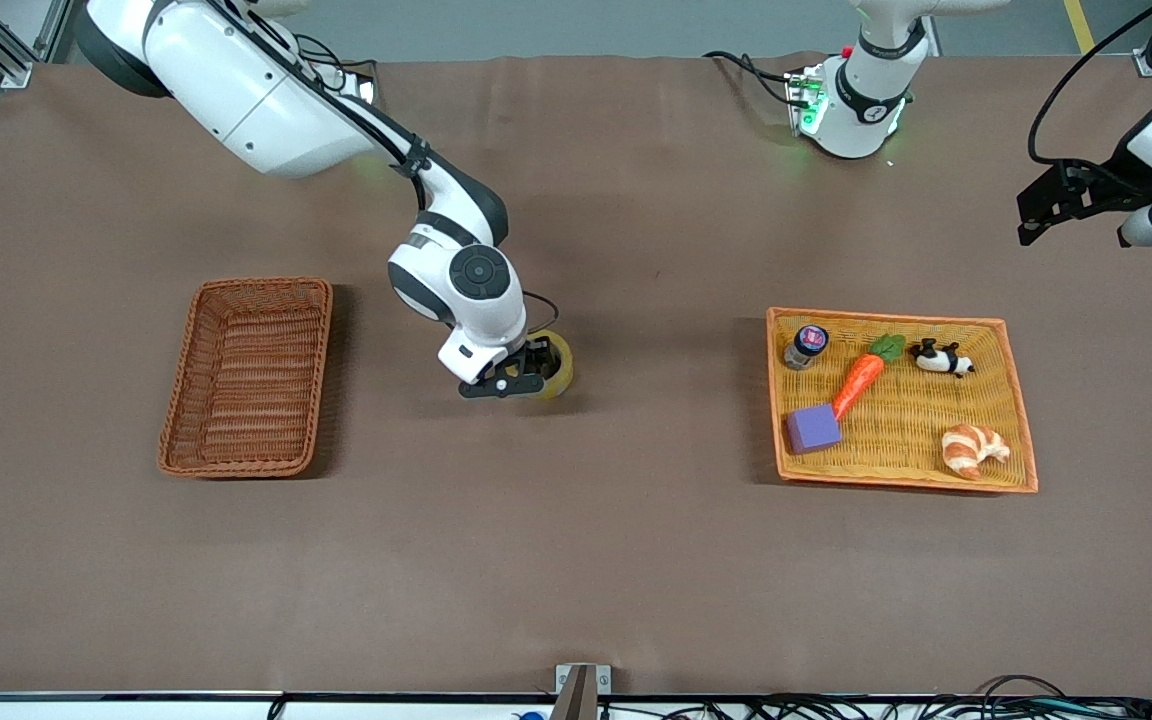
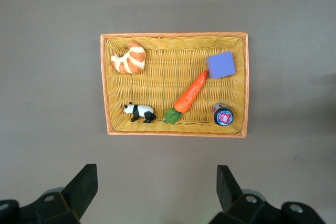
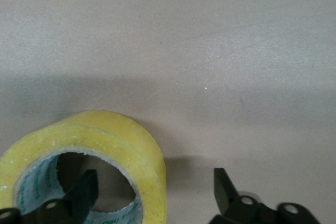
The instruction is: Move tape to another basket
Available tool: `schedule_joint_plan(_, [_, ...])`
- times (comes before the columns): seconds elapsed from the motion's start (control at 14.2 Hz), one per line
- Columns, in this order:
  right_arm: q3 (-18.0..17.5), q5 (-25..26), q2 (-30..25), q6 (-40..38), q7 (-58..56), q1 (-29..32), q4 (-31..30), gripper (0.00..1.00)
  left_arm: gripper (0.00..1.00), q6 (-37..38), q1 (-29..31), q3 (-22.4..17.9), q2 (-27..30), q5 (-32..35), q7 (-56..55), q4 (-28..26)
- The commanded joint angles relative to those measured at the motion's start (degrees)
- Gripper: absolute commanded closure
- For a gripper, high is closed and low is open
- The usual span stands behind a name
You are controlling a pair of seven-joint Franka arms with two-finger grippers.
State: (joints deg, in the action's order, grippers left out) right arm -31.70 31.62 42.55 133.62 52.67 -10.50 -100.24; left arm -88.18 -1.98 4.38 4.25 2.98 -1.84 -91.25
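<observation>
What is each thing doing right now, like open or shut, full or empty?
Right hand: open, one finger inside the tape's hole.
Left hand: open, waiting in the air.
Tape: not gripped, in neither basket.
Basket: empty.
Orange tray: not empty.
Small jar: upright, lid on.

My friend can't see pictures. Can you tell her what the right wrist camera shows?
A yellow roll of tape sits on the brown table. The right gripper is open, one finger inside the roll's hole and the other outside its wall.
</observation>
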Motion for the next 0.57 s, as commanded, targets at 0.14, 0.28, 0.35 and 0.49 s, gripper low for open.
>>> schedule_joint_plan(0.14, [-0.6, 2.0, 0.3, 0.1, 1.5, 0.1, 0.2, 0.65, 0.00, -1.9, -0.3, -0.5, 0.7, -0.6, 0.3, -1.4])
schedule_joint_plan(0.28, [-0.6, 2.0, 0.3, 0.8, 1.5, 0.0, 0.1, 0.89, 0.00, -1.9, -0.6, -0.4, 0.6, -0.6, 0.3, -1.4])
schedule_joint_plan(0.35, [-0.6, 2.0, 0.6, 1.2, 2.1, 0.0, 0.1, 1.00, 0.00, -1.7, -0.6, -0.3, 0.6, -0.6, 0.3, -1.5])
schedule_joint_plan(0.49, [-0.6, 2.1, 0.7, 1.1, 2.2, 0.6, 0.2, 1.00, 0.00, -1.6, -0.6, -0.3, 0.7, -0.5, 0.3, -1.2])
